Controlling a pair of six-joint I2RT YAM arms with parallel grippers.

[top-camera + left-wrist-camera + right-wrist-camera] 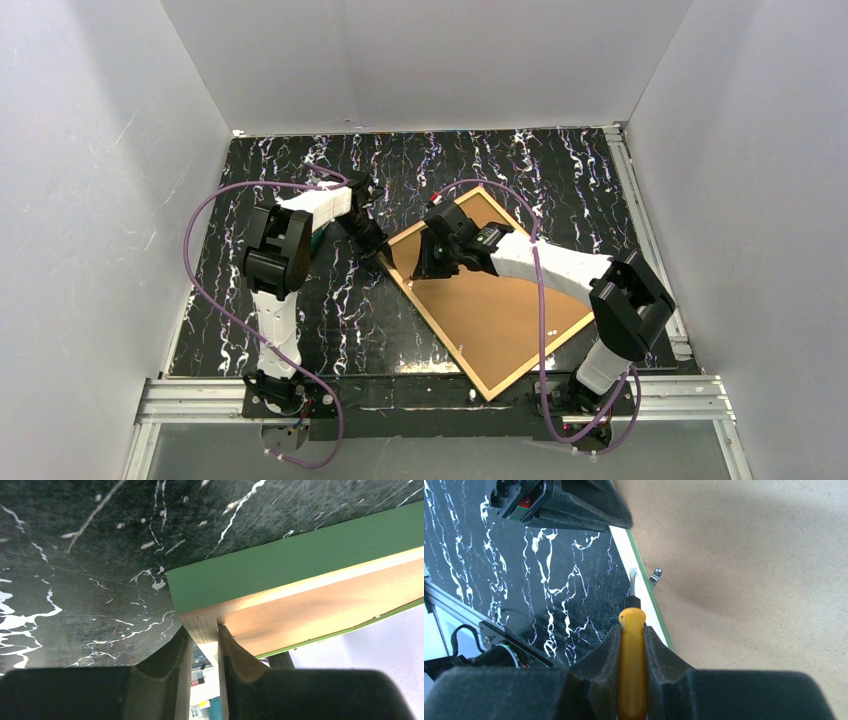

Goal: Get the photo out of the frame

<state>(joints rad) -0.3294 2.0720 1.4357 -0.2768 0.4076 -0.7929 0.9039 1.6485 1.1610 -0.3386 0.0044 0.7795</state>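
Top view: your frame (489,393) lies back-up on the tabletop (300,330), toward 4 o'clock, with the brown backing board (500,310) showing.
Left wrist: your left end effector (200,630) stands narrow, pinching the frame's 9 o'clock corner.
Right wrist: your right end effector (631,630) clamps 1 yellow screwdriver (632,670), its blade beside a metal tab (655,575) at the frame's edge.

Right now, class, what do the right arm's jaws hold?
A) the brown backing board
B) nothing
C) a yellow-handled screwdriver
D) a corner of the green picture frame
C: in the right wrist view the jaws are shut on the yellow-handled screwdriver, its tip at the green-fronted wooden frame edge.
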